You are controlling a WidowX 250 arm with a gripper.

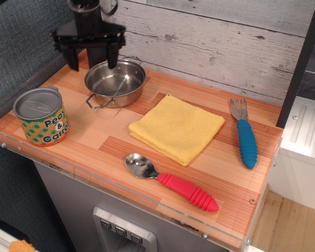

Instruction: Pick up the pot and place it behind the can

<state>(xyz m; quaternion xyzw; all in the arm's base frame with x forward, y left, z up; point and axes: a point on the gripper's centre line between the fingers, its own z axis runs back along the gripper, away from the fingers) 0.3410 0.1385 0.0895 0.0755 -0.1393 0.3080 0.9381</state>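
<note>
The small shiny steel pot (115, 83) with two wire loop handles sits on the wooden counter at the back left, near the plank wall. The "Peas & Carrots" can (41, 116) with its grey lid stands at the front left, apart from the pot. My black gripper (92, 59) hangs open and empty above the pot's back left rim, its two fingers spread wide and clear of the pot.
A folded yellow cloth (177, 127) lies in the middle. A red-handled spoon (170, 181) lies near the front edge. A blue-handled fork (245, 134) lies at the right. The plank wall (210, 42) backs the counter (100, 142).
</note>
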